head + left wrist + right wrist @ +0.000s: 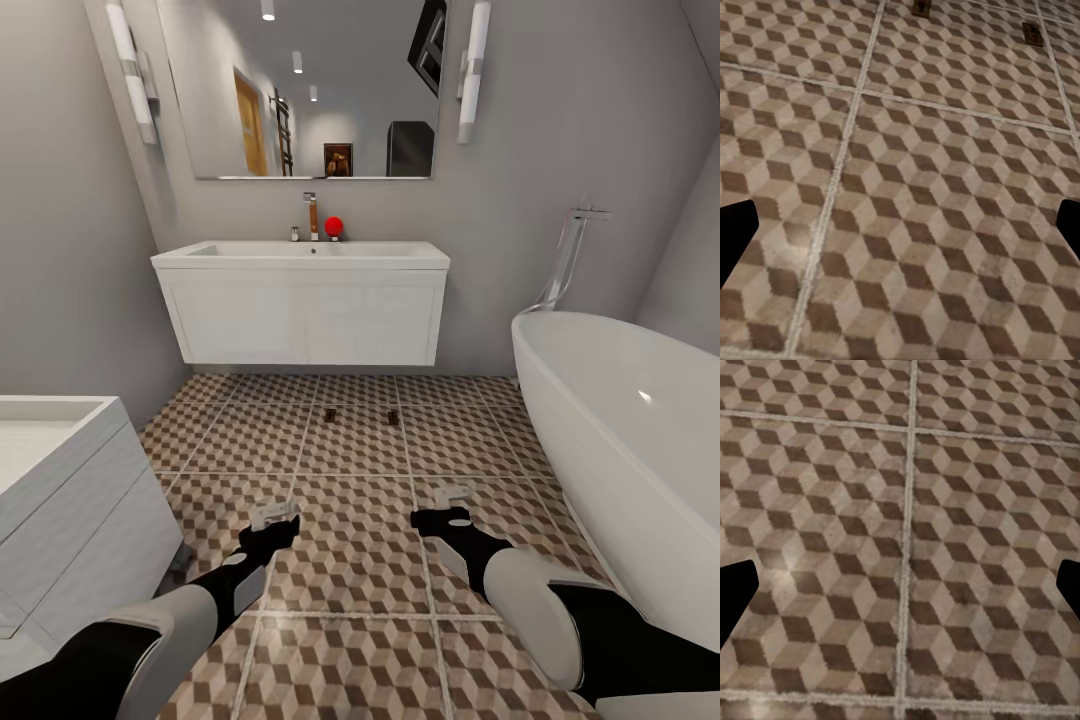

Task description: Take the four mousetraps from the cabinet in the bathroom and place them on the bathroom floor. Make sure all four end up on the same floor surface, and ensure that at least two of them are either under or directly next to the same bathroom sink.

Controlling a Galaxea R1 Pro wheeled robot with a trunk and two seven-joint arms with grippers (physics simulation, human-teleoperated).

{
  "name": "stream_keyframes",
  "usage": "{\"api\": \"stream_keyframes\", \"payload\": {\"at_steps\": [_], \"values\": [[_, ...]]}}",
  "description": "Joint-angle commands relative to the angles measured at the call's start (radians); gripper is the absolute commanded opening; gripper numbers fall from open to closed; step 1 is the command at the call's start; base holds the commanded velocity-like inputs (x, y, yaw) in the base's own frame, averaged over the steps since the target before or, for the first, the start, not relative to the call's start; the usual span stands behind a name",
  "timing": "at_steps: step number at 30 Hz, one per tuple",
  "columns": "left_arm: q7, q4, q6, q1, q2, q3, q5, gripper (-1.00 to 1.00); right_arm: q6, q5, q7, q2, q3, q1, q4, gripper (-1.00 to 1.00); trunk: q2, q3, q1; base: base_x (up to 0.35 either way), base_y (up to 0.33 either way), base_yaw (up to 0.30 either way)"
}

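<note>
Both grippers (272, 516) (452, 497) released, empty | two mousetraps (328, 411) (393, 416) ahead, near sink (300, 300)

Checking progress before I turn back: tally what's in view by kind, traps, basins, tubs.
Mousetraps on the floor: 2, one and another, before the sink
Basins: 2, sink and boxy unit
Bathtub: 1
Total: 5

Left claw (274, 516) and right claw (452, 497) low, spread, empty.
</note>
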Motion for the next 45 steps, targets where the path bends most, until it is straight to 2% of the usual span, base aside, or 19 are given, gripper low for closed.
{"api": "stream_keyframes", "payload": {"at_steps": [1,34,45], "values": [[0.002,0.001,-0.004,0.000,0.001,-0.009,0.007,1.00,-0.004,0.010,-0.005,0.000,-0.009,-0.001,0.003,1.00,0.000,-0.001,0.000,0.000,0.000,0.000],[-0.001,0.001,-0.008,0.002,0.006,-0.010,0.003,1.00,-0.008,0.010,-0.003,0.003,-0.009,-0.001,0.004,1.00,0.000,-0.001,0.000,0.000,0.000,0.000],[0.000,0.001,-0.008,0.003,0.005,-0.010,0.003,1.00,-0.007,0.010,-0.003,0.001,-0.009,-0.002,0.004,1.00,0.002,0.042,-0.005,0.000,0.000,0.000]]}}
